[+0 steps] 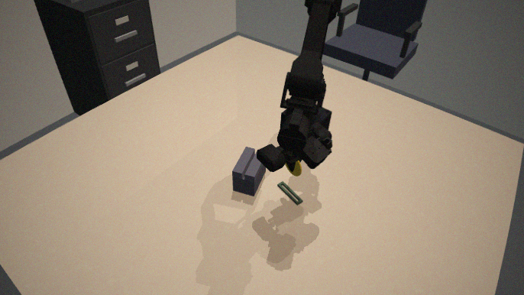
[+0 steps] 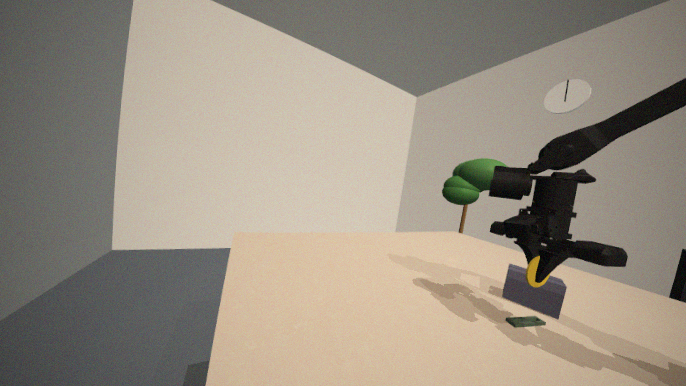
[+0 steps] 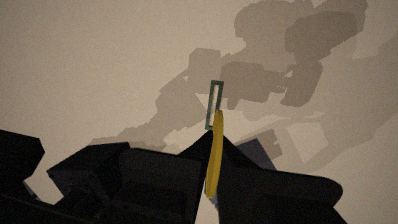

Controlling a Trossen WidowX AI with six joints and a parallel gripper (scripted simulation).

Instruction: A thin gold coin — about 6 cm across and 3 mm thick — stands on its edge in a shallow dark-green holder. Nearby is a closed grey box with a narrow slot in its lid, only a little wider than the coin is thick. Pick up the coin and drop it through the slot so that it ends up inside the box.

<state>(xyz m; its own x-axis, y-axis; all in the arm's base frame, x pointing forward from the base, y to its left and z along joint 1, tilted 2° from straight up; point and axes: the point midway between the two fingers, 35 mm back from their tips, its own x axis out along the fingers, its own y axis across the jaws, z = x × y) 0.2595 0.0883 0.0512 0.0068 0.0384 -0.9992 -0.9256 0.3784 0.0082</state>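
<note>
- Table [image 1: 114, 183]: big beige top; carries everything below. Landmark = grey box.
- Filing cabinet [image 1: 103, 50]: dark, 2 drawers seen, off the table's far-left edge, well apart from box.
- Chair [image 1: 376, 42]: blue-grey w/ armrests, beyond far table edge, behind the arm.
- Arm [image 1: 311, 50]: black, reaches in from far side, wrist pointing down just right of box.
- Plant [image 2: 470, 182]: green blob on thin stem, past table's far edge in exterior view; clock [image 2: 567, 96] on wall above.
- Grey box [image 1: 248, 172]: closed, slot running lengthwise down lid centre. Nothing lying on lid; a side lobe of the gripper body hangs near its right edge in top view.
- Gripper [image 1: 294, 165]: fingers pinched tight on the coin, in the air right of box.
- Coin [image 1: 295, 168]: gold, on edge, lower part poking out below the fingertips; clear of the table, lifted out of holder. Wrist view: coin [image 3: 215, 150] seen edge-on betw. the fingers.
- Holder [image 1: 290, 192]: thin dark-green frame, flat on table, just right of box, below the coin, not touching it.
</note>
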